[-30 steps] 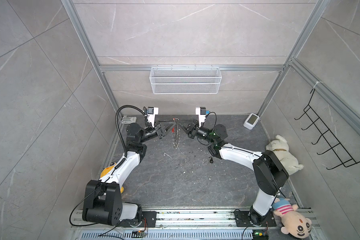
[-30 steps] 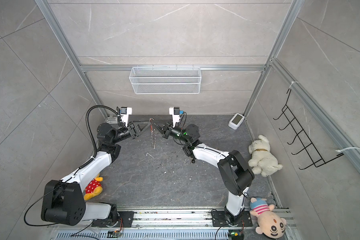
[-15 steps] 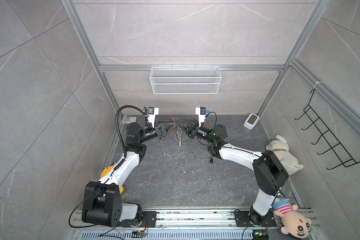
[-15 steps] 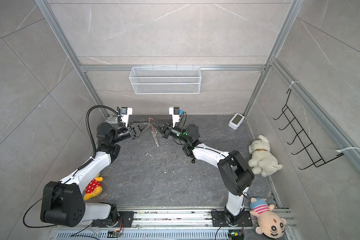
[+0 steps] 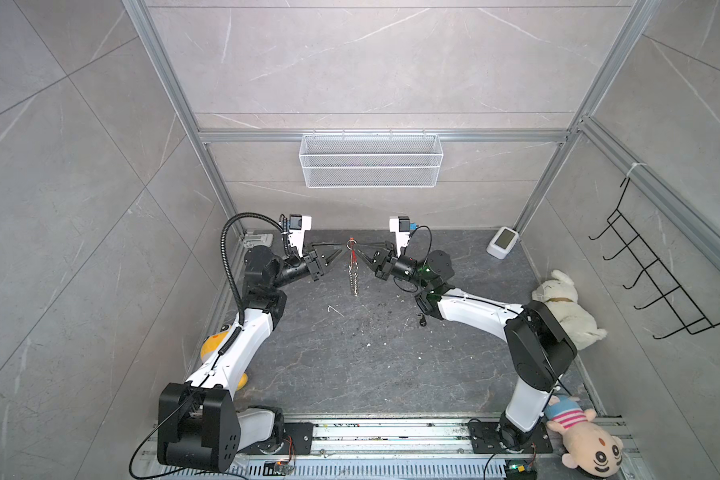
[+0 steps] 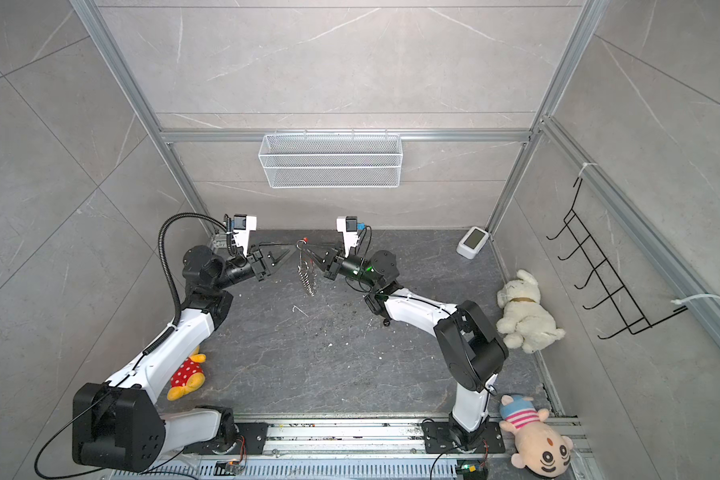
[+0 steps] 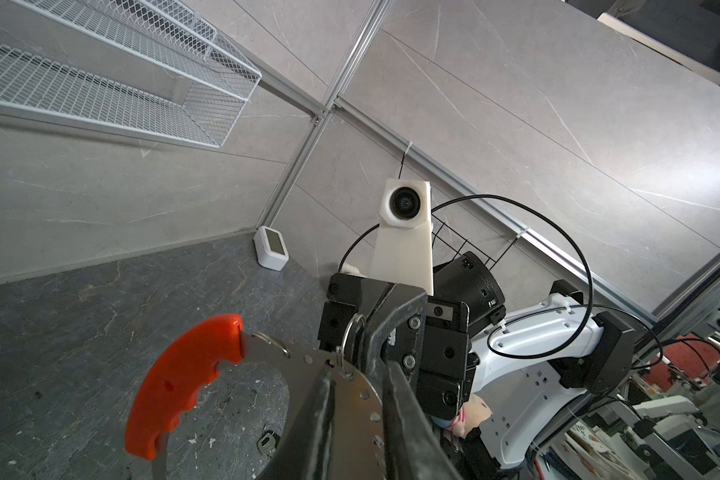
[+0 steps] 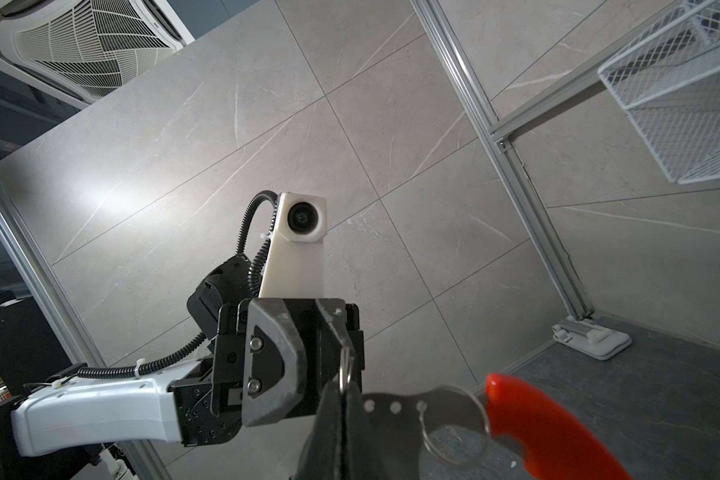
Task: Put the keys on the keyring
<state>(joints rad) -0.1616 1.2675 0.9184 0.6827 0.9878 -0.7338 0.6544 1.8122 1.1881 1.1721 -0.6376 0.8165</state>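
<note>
The keyring [image 5: 353,270] [image 6: 307,276] hangs between both grippers above the back of the floor, red bar on top and silver pieces dangling. My right gripper [image 8: 344,384] [image 5: 360,251] is shut on a small ring on its metal band [image 8: 395,409], with the ring sticking out at the tips. My left gripper [image 7: 360,368] [image 5: 341,251] holds the band [image 7: 362,399] from the other side, its fingers a little apart with the band filling the gap. The red bar [image 7: 179,374] [image 8: 545,428] curves off beside them. One of the keys [image 5: 422,321] [image 6: 386,322] [image 7: 267,442], small and dark, lies on the floor by the right arm.
A small white bent wire [image 5: 332,309] lies on the floor below the keyring. A white wire basket [image 5: 371,160] hangs on the back wall and a white device [image 5: 503,242] stands in the back right corner. Plush toys [image 5: 566,307] [image 5: 578,436] [image 6: 186,374] lie along both sides.
The dangling silver pieces bunched up and swung right half a second ago, and now hang long and straight again. The left arm has shifted a little to the left; the right arm has barely moved.
</note>
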